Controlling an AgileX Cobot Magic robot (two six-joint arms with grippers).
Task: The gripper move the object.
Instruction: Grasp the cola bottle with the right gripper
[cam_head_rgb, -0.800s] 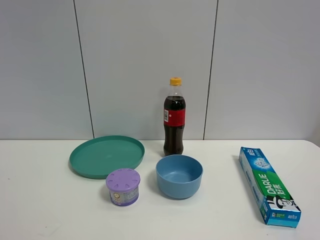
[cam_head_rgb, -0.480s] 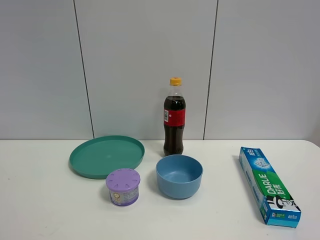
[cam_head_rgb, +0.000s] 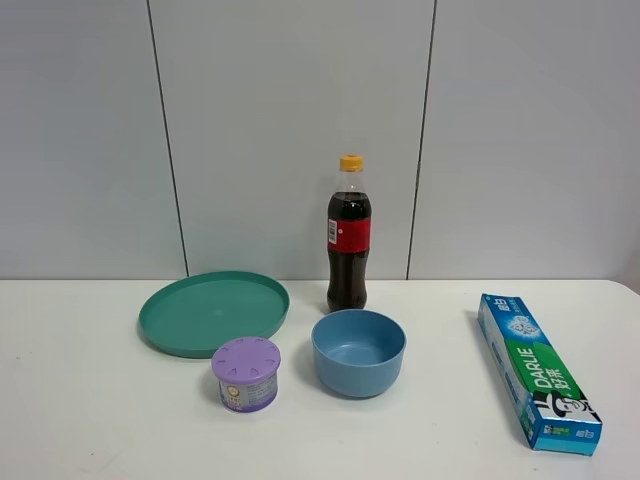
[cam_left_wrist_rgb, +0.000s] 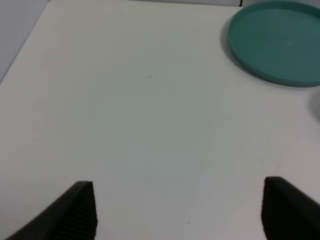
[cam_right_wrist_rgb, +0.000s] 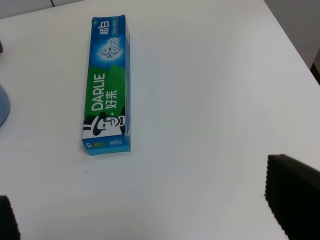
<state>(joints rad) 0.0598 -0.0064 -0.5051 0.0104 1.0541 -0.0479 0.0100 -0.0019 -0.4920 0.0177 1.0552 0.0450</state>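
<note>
Left claw (cam_left_wrist_rgb: 179, 200) spread — bottle (cam_head_rgb: 348, 235) upright, cap up.

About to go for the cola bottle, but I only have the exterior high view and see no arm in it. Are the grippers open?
Observer: Both are. The left gripper shows its fingers wide apart with only bare table between them.
Operator: And the right?
Observer: The right gripper is open too, holding nothing; the toothpaste box lies ahead of it.
Operator: Does the left camera see the bottle?
Observer: No, only the green plate at the edge of its picture.
</note>
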